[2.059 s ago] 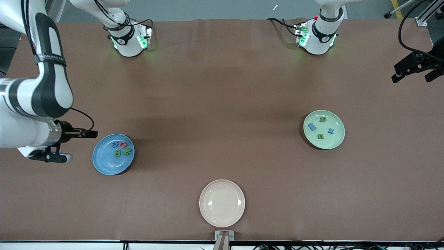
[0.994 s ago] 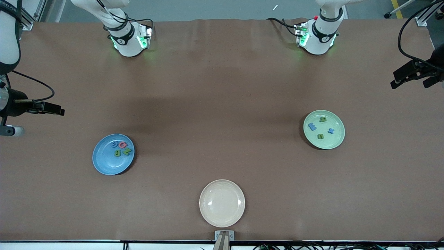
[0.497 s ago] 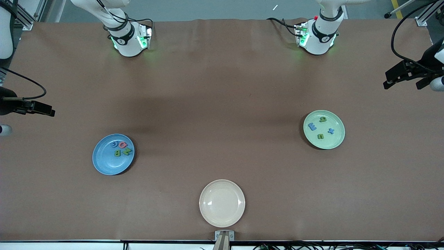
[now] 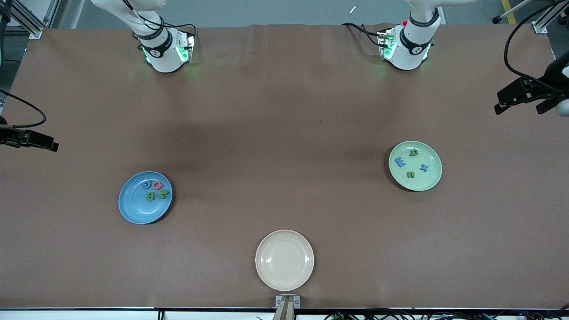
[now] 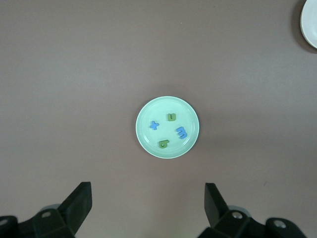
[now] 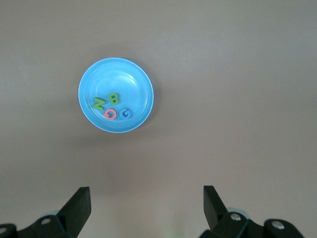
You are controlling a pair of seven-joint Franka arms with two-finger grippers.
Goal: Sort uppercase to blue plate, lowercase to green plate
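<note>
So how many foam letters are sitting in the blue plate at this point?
4, none seen hidden, all in the part of the blue plate farthest from the front camera: blue G, pink-red Q, green B, green N. Both grippers hang open, high above the table.

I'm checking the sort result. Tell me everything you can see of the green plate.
The green plate is round, shallow and pale mint, smooth like plastic, lying flat on the brown table toward the left arm's end. In it lie four small foam letters, all apart: a blue E-shaped piece, a green g, a blue x and a green u. No gripper touches it.
</note>
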